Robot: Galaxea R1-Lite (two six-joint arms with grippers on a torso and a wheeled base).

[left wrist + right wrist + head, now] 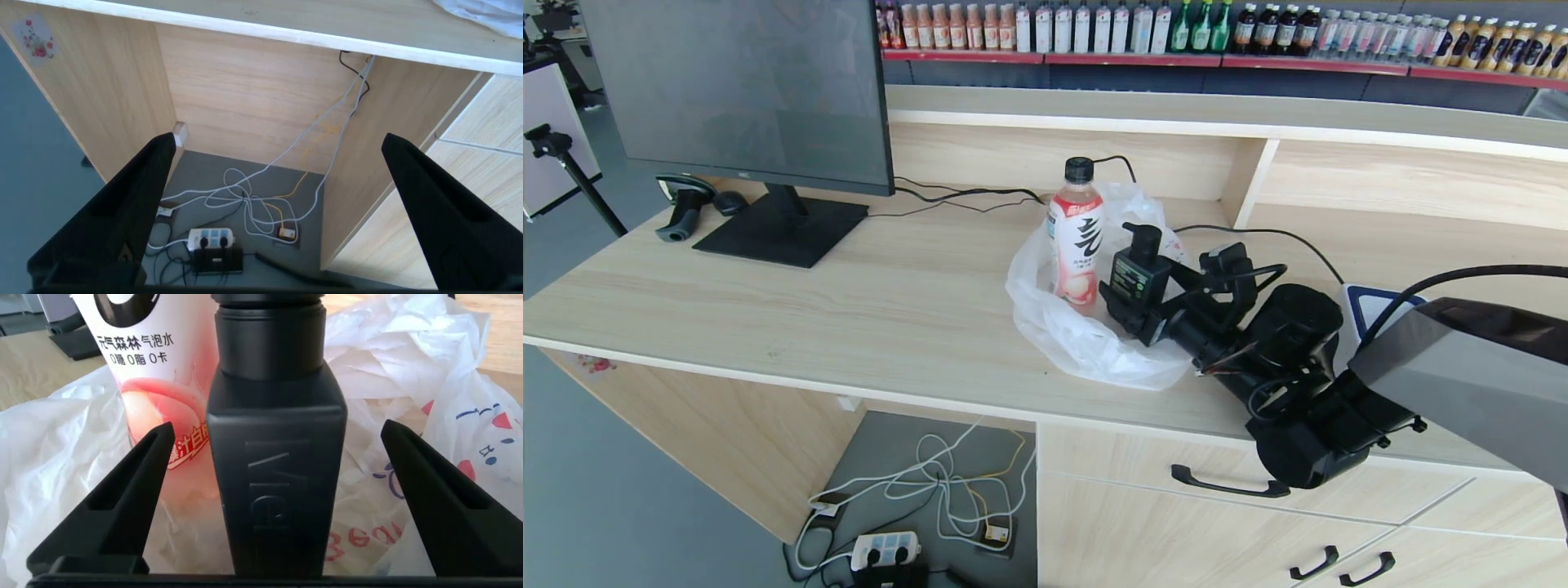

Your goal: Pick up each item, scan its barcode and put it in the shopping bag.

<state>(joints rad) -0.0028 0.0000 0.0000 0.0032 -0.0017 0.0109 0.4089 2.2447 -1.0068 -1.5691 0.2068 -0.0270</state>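
A white plastic shopping bag (pixel 1086 343) lies open on the wooden counter (pixel 849 302). A pink-labelled drink bottle (pixel 1076 237) with a black cap stands upright in it. Beside it is a black bottle (pixel 1137 269), upright over the bag. My right gripper (pixel 1147 298) is open, one finger on each side of the black bottle (pixel 276 457) with gaps between. The pink bottle (pixel 155 400) and the bag (pixel 425 392) sit just behind. My left gripper (pixel 278 139) hangs open below the counter edge, holding nothing.
A monitor (pixel 743 90) and a barcode scanner on its stand (pixel 684 208) occupy the counter's left. A white and blue item (pixel 1372 314) lies by my right arm. Drawers (pixel 1229 486) sit below. Cables and a power strip (pixel 214 239) lie under the counter.
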